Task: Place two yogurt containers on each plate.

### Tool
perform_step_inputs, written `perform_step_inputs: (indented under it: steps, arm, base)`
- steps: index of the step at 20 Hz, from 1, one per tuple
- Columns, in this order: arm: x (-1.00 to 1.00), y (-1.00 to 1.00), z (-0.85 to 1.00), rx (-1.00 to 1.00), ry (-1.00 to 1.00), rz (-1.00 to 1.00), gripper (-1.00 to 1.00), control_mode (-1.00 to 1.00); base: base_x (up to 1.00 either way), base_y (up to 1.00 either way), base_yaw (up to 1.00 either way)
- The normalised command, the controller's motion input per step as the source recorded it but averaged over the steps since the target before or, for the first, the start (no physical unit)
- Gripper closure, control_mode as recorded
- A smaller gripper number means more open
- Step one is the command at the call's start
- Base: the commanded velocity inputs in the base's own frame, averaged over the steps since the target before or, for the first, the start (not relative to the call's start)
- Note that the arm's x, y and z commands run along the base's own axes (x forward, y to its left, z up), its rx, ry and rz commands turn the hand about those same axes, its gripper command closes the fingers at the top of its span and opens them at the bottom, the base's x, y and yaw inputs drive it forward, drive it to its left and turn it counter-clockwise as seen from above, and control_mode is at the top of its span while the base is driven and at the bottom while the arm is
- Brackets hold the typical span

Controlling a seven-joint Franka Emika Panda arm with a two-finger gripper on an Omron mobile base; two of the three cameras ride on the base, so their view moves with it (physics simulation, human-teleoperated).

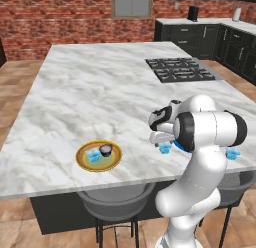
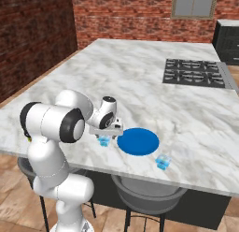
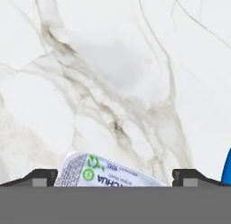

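1. Hand point(image 2: 106, 133) hangs low over the marble surface point(image 1: 100, 87), pointing down, with its two fingers spread as wide as they go and nothing between them yet.
2. Right under the hand sits one pale blue yogurt cup point(image 2: 104, 141). In the hand view its white printed lid point(image 3: 106, 173) shows between the two dark fingertips point(image 3: 38, 178), a bit closer to one fingertip than the other.
3. The cup's lid is a rounded rectangle, so it has straight sides to line up with. I think the hand mostly needs to go straight down and then squeeze.
4. Just beside the hand, on the far side of the cup from the arm, lies the bright blue plate point(image 2: 138, 141). Nothing is on it. Its blue edge peeks in at the side of the hand view.
5. Past that plate, near the front edge of the surface, another pale blue cup point(image 2: 163, 162) waits.
6. Well away from the hand on the other side is the yellow-rimmed plate point(image 1: 85, 164). It already has two cups on it, a pale blue one point(image 1: 93, 155) and a dark one point(image 1: 105, 150).
7. So I think the blue plate is the one that needs filling, and the cup under the hand is the closest one to grab.
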Motion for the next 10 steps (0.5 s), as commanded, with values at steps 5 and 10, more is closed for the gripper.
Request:
perform_step_inputs:
  steps: [5,10]
  arm:
    - [0.05,-0.01,-0.12,0.0,0.0,0.0,-1.0,-1.0]
    - [-0.02,-0.01,-0.03,0.0,0.0,0.0,-1.0,-1.0]
  base:
    - [0.0,0.0,0.0]
    - [0.0,0.0,0.0]
